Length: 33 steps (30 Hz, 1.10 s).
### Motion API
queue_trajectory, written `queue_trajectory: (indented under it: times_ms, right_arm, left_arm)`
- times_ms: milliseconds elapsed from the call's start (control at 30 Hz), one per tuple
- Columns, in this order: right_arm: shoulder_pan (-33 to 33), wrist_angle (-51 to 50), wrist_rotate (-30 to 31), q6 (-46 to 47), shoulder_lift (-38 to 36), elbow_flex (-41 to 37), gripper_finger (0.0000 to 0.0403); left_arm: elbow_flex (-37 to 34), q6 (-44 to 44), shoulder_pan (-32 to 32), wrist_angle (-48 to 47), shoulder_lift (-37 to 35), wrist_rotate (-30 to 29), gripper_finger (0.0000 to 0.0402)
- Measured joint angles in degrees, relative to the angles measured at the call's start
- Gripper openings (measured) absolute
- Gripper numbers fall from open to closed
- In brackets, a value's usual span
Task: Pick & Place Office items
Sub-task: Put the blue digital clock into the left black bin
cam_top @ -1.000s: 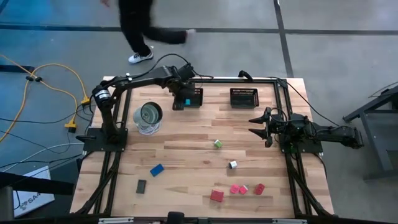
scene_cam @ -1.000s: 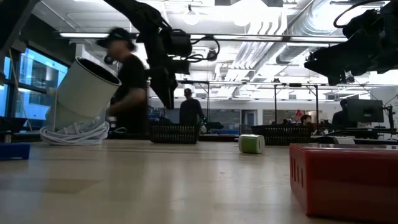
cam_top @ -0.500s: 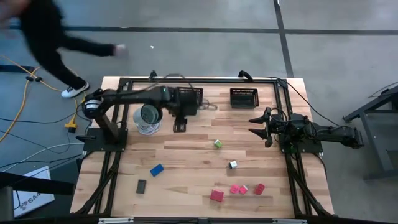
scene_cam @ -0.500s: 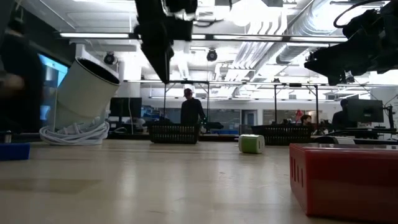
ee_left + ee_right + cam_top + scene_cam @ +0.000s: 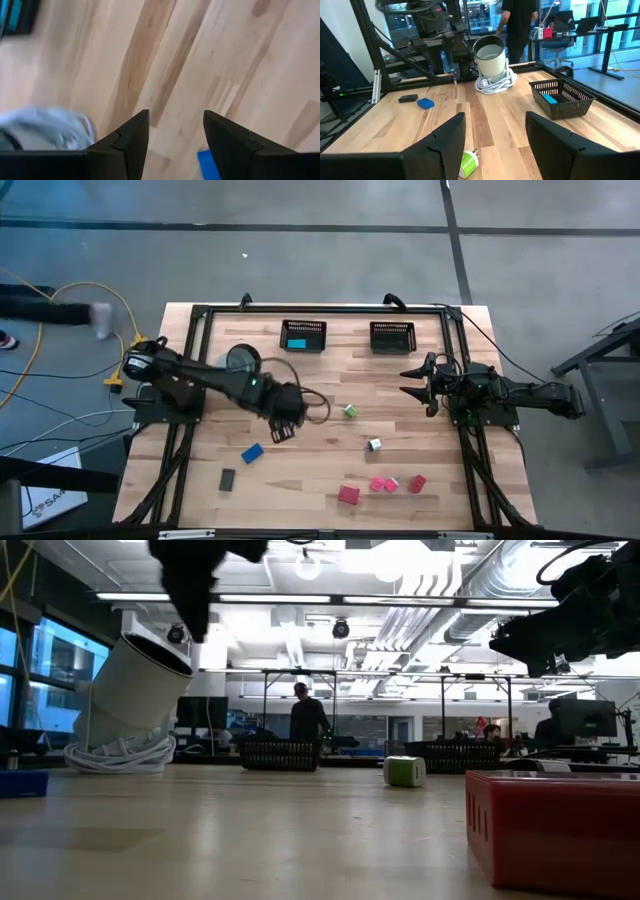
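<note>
One blue block [image 5: 251,452] lies just beside the left gripper [image 5: 282,430], fingers apart and empty; it should centre over the block before descending.

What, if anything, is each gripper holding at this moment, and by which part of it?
Nothing is held. The left gripper hangs open above the table near the blue block; the right gripper waits open and empty at its side.
</note>
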Motion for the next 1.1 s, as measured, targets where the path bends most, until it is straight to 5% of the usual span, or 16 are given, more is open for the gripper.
queue_trajectory:
  times_ms: [367, 533, 1100]
  right_arm:
    - [0.0, 0.0, 0.0, 0.0, 0.0, 0.0, 0.0194]
    - [0.0, 0.0, 0.0, 0.0, 0.0, 0.0, 0.0194]
    - [0.0, 0.0, 0.0, 0.0, 0.0, 0.0, 0.0194]
  left_arm:
    - [-7.0, -30.1, -11.8, 0.7, 0.5, -1.8, 0.0179]
    - [-11.2, -32.4, -13.0, 5.9, 0.5, 3.4, 0.0179]
    - [-21.3, -44.1, -21.1, 16.2, 0.5, 3.9, 0.0179]
